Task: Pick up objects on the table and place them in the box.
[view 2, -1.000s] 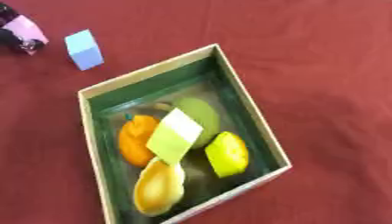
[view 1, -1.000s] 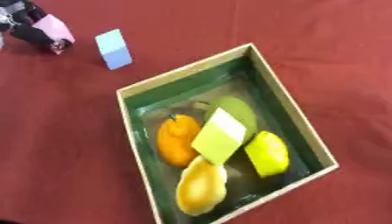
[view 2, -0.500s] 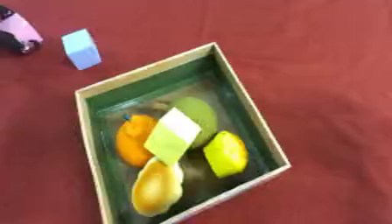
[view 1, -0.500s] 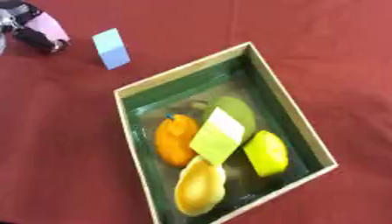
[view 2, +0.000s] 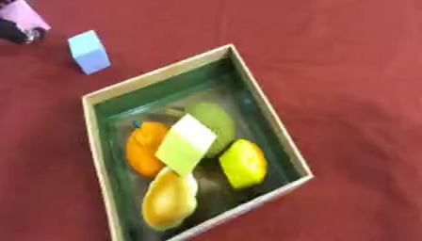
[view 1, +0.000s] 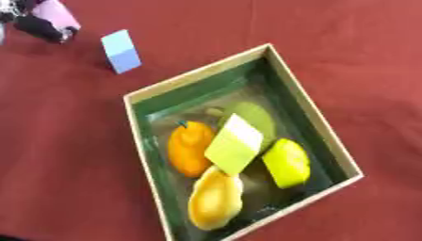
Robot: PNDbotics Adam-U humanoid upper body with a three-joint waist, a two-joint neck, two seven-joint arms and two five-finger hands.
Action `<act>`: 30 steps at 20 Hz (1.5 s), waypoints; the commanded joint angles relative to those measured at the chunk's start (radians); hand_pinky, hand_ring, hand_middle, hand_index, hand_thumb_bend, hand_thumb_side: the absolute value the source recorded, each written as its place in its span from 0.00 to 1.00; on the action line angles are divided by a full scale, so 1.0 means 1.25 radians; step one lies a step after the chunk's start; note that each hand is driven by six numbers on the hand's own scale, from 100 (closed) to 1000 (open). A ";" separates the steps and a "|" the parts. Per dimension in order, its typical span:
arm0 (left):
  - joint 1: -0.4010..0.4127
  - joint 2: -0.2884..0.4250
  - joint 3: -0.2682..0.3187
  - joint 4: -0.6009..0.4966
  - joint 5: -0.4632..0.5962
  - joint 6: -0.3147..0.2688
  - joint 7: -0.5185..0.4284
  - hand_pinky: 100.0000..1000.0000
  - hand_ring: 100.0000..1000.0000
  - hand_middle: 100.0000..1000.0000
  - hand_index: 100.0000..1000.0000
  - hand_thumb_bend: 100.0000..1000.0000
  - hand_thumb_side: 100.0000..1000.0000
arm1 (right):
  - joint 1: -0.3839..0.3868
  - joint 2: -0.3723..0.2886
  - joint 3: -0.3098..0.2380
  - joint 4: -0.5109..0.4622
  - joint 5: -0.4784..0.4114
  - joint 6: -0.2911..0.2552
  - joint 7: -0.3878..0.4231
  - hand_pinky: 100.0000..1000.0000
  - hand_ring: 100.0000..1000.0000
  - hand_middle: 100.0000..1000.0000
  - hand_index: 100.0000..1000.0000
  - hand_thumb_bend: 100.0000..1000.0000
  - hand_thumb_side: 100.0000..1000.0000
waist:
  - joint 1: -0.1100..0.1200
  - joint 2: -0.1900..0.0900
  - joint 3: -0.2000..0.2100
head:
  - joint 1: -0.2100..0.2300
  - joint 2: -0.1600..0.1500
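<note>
A dark red cloth covers the surface (view 1: pixel 354 56) from edge to edge, faintly creased, and nothing of the room shows beyond it. No label, brand or writing can be read on anything here. The box (view 1: pixel 312 107) sits askew near the middle of the surface, a shallow tray with pale tan rims and green inner walls, one corner pointing toward the far edge. Inside it lie five pieces close together: an orange fruit (view 1: pixel 190 148) with a small dark stalk by the left wall, a green rounded fruit (view 1: pixel 254 118) toward the far side, a lime-yellow flat block (view 1: pixel 234 144) tilted across and resting on both of them, a yellow lemon (view 1: pixel 286 163) by the right wall, and a yellow-orange pear-like fruit (view 1: pixel 215 197) near the front corner, touching the block's lower end. Outside the box, a light blue block (view 1: pixel 121 51) stands upright on the cloth, near the box's far-left rim but apart from it. At the far left corner of the surface a black shape with a pink part (view 1: pixel 49 20) shows, possibly the robot's left hand; it is too blurred and cropped to say how its fingers are set or whether it holds the pink part. The right hand shows in neither view.
</note>
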 commanded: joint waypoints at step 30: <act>0.094 0.055 -0.378 -0.610 0.082 -0.219 -0.102 0.77 0.69 0.63 0.75 0.23 0.06 | -0.048 -0.064 0.011 -0.012 -0.038 -0.008 0.034 0.82 0.78 0.65 0.81 0.00 0.69 | 0.030 -0.091 0.000 | -0.051 0.050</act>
